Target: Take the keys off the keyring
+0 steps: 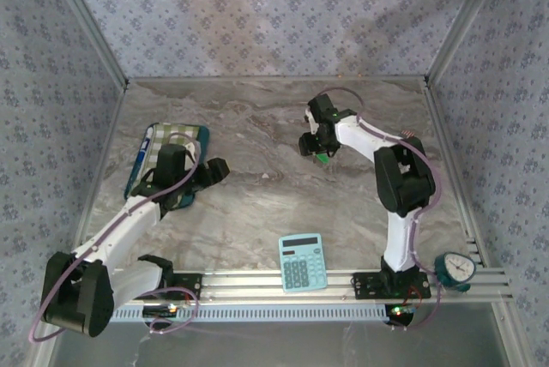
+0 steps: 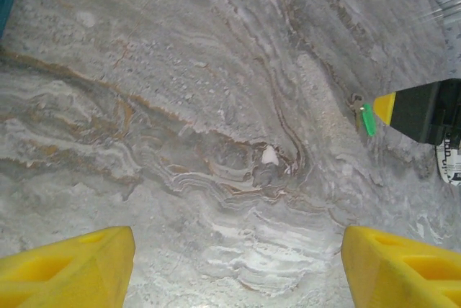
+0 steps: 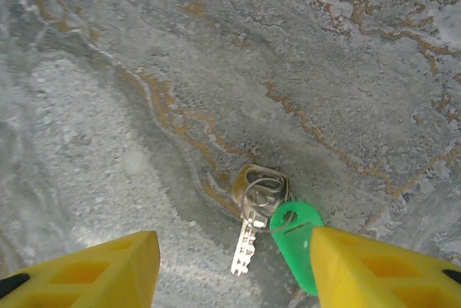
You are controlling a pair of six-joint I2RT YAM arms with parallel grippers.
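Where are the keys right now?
The keys lie on the marble table, right of centre in the top view, directly under the right claw, green tag attached.

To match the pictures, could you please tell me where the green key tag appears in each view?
Top external: green key tag, right of centre, under the right gripper.
Left wrist: near the right edge, mid-height.
Right wrist: bottom, right of centre.
Shared landmark: right gripper's yellow fingers beside it.

Marble desk (image 1: 257, 118), blue calculator (image 1: 302, 262) at near edge, left claw (image 1: 213, 173) beside checked pouch (image 1: 182, 135) near left edge, right claw (image 1: 319, 153) over green keys (image 1: 321, 159), right of centre
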